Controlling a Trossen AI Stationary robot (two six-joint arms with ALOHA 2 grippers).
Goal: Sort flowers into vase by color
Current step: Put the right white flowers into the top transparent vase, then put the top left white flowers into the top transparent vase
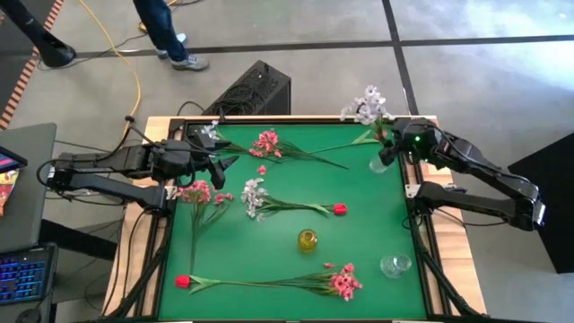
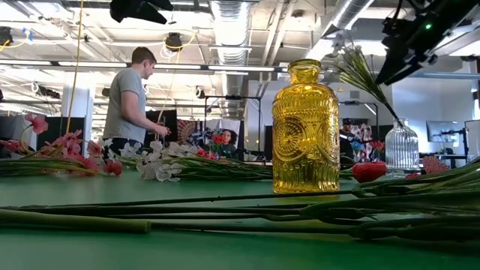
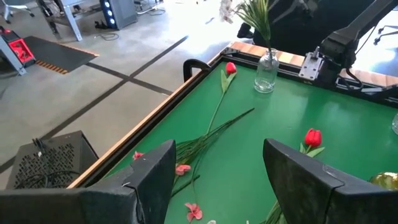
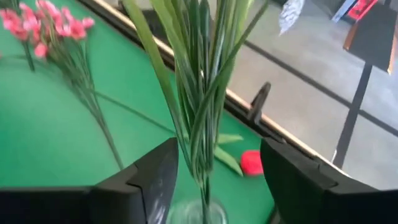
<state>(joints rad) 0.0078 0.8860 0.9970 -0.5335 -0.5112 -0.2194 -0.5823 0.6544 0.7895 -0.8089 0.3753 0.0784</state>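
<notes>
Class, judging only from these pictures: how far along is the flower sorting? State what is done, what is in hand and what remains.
Done: a white spray stands in the clear vase at the table's far right corner. In hand: the right hand is open around that spray's stems, apparently letting go. Left: the yellow vase and second clear vase look empty; pink sprays, another white spray and red buds lie on the green table. The left hand waits open.

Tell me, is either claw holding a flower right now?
No. The right gripper stands open around the white spray's stem, which sits in a clear vase. The left gripper is open and empty.
</notes>
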